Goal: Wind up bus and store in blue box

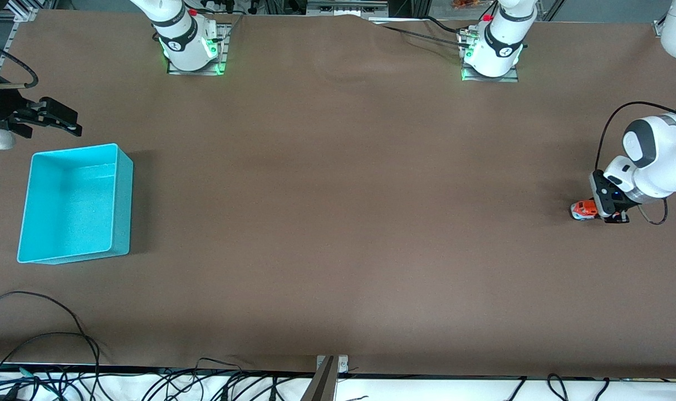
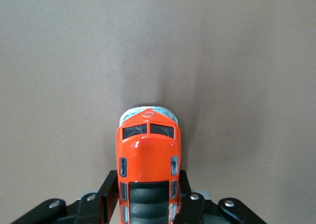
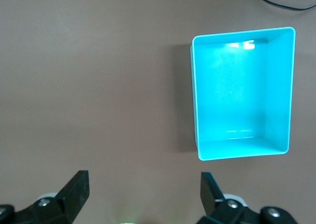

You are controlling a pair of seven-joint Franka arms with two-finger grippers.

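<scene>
Brown table (image 1: pixel 338 223): left gripper (image 1: pixel 594 214) clamps the bus (image 1: pixel 583 210) at 3 o'clock; blue box (image 1: pixel 123 184) at 9 sits empty, right gripper (image 1: pixel 65 125) spread, waiting over the tabletop.

Left arm bent low at its end of the bench, left end effector (image 1: pixel 601 214) down at the surface, fingers (image 2: pixel 109 194) clamped on the bus (image 1: pixel 583 210). Right arm waits raised, right end effector (image 3: pixel 143 192) spread wide, holding nothing.

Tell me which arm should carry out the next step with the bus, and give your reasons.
Left. Its end effector is shut on the bus at the left arm's end of the table. The right end effector is open, holds nothing, and waits beside the empty box.
</scene>
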